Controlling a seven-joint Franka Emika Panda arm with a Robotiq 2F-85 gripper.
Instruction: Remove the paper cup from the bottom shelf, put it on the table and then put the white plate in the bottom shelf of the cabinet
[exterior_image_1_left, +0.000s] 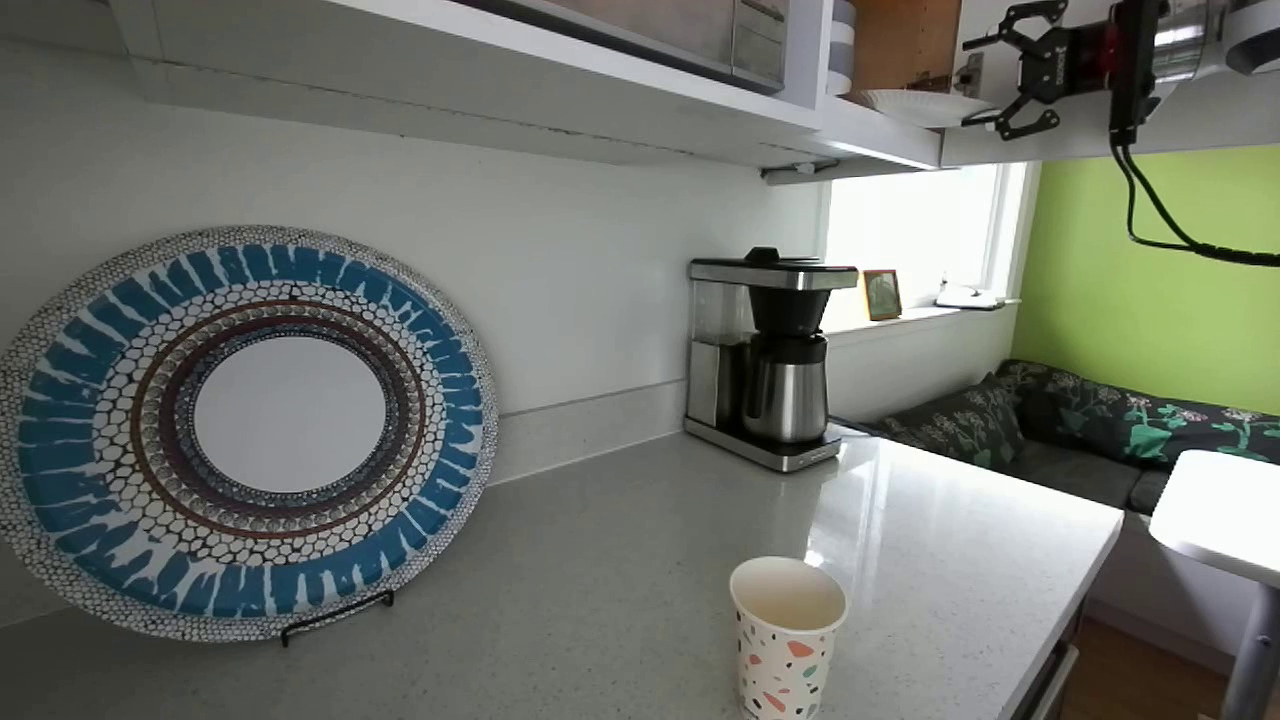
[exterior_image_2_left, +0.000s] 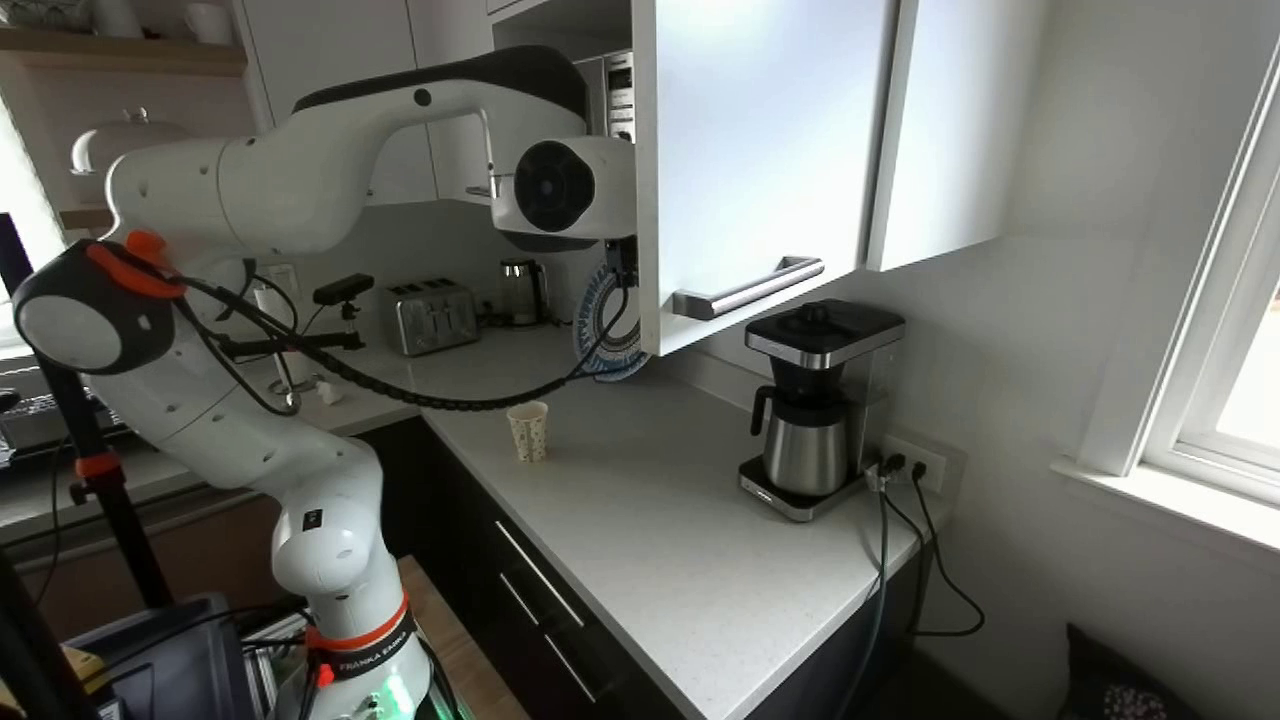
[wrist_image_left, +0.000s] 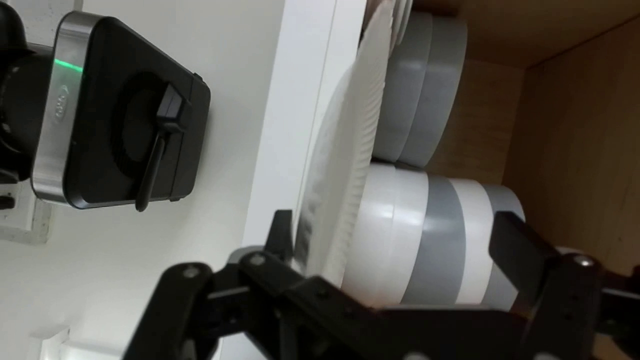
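Observation:
Flat on the bottom shelf of the cabinet lies the white plate, in front of stacked bowls; an exterior view shows the plate edge-on at the shelf's front. My gripper is open, its fingers wide apart. The plate's near rim falls inside the gap, close to the lower finger; whether they touch I cannot tell. In an exterior view the gripper points into the cabinet. The speckled paper cup stands upright on the table, well below. The cabinet door hides the gripper in an exterior view.
White and grey bowls stand behind the plate, with grey dishes beside them. The open cabinet door hangs beside the arm. A coffee maker and a large patterned plate stand on the table.

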